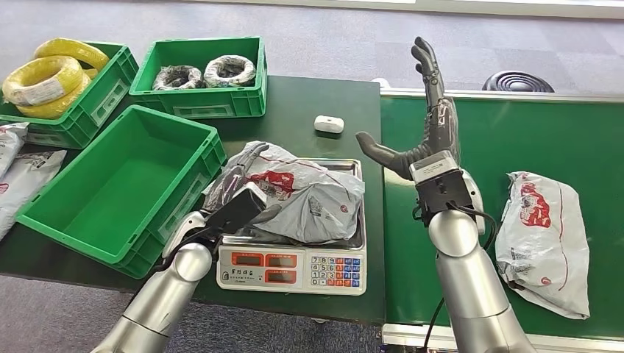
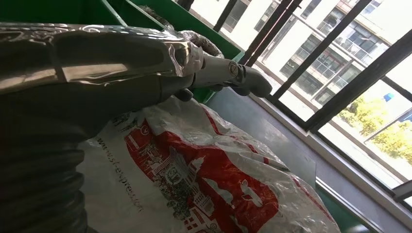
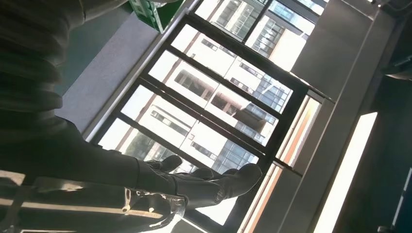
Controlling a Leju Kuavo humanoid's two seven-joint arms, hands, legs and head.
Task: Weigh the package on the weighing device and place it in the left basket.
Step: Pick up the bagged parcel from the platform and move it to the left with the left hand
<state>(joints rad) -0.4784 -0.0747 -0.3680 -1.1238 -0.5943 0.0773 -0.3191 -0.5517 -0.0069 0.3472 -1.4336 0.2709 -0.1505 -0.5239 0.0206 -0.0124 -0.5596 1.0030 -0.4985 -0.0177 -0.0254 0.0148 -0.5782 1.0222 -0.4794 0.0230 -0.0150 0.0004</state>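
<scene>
A grey plastic package (image 1: 313, 195) with a red print lies on the steel tray of the weighing scale (image 1: 294, 268) at the table's front. My left hand (image 1: 239, 187) is at the package's left edge, its fingers stretched out flat over the bag. In the left wrist view the fingers (image 2: 228, 75) reach out straight just above the package (image 2: 204, 179), not curled round it. My right hand (image 1: 430, 129) is raised right of the scale, fingers spread and pointing up, holding nothing; the right wrist view shows this hand (image 3: 194, 187) against windows. The empty green left basket (image 1: 55, 213) stands left of the scale.
A second printed package (image 1: 544, 235) lies on the green belt to the right. At the back stand a crate of yellow cable coils (image 1: 62, 84) and a crate with wire coils (image 1: 202, 77). A small white case (image 1: 329, 123) lies behind the scale. More bags (image 1: 18, 176) lie far left.
</scene>
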